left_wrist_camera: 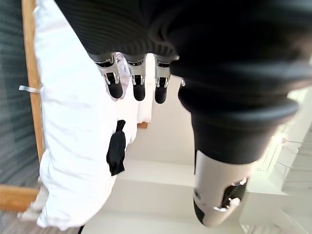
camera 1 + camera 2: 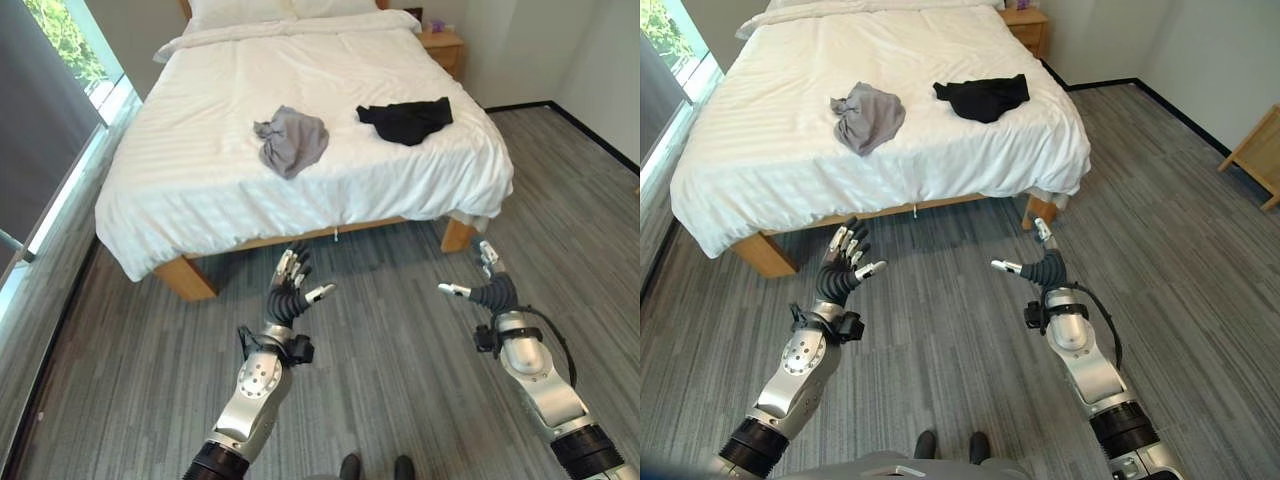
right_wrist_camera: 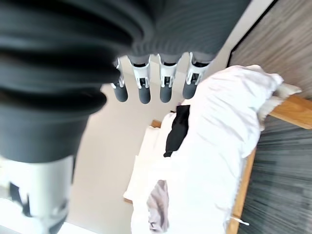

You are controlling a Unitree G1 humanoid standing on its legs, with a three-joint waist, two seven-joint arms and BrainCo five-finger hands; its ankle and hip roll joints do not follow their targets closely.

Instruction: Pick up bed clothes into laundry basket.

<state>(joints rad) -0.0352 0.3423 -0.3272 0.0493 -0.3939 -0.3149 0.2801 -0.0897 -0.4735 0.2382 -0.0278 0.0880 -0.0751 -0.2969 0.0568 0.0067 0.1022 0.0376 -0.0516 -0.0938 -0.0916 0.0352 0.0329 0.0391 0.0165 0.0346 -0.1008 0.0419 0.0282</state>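
Note:
A crumpled grey garment (image 2: 292,140) lies on the white bed (image 2: 200,170) near its foot. A black garment (image 2: 407,120) lies to its right, close to the bed's right edge. The black garment (image 1: 116,151) also appears in the left wrist view, and both the black garment (image 3: 176,130) and the grey garment (image 3: 158,204) appear in the right wrist view. My left hand (image 2: 292,287) is raised over the floor in front of the bed's foot, fingers straight, holding nothing. My right hand (image 2: 486,287) hovers to the right at the same height, also open and empty. Both hands are well short of the clothes.
The bed's wooden frame (image 2: 190,275) and a leg (image 2: 457,235) stand just ahead of the hands. A wooden nightstand (image 2: 443,45) sits at the far right by the headboard. A window (image 2: 60,90) runs along the left. Grey plank floor (image 2: 400,350) lies around me.

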